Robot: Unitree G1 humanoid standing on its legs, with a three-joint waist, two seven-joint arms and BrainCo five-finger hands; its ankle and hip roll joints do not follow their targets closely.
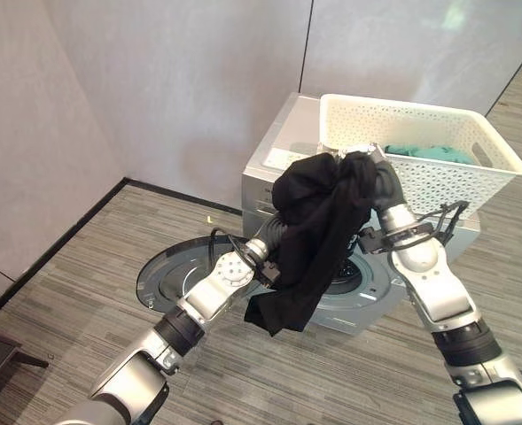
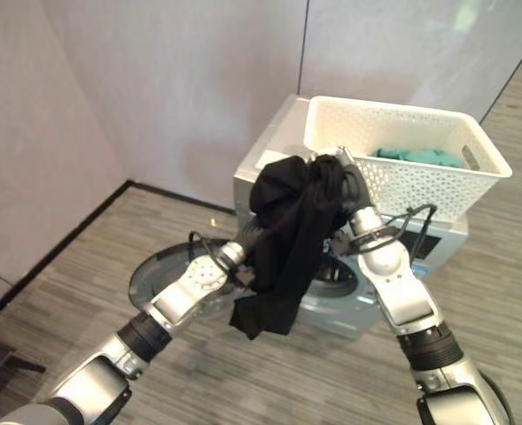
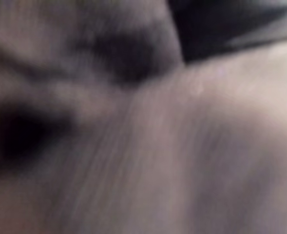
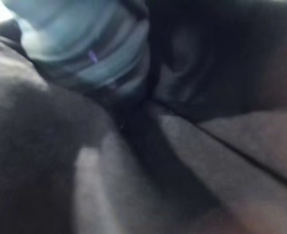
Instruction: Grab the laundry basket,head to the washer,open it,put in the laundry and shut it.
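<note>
At centre frame I see a black garment (image 1: 318, 235) bunched and hanging between both arms, in front of the washer (image 1: 283, 173), whose round door (image 1: 167, 274) lies open at lower left. My right robot hand (image 1: 377, 177) is buried in the cloth's upper edge, my left robot hand (image 2: 253, 232) is hidden behind it; I cannot tell either grip. The white laundry basket (image 1: 438, 168) sits on the washer, upper right, with teal laundry (image 1: 433, 153) inside.

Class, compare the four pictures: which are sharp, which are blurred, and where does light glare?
Left eye and right eye views: sharp, evenly lit; black garment, white basket and washer read clearly, with a soft bright patch on the wall. Left wrist view: smeared, nothing identifiable. Right wrist view: out of focus, dark cloth very close.
</note>
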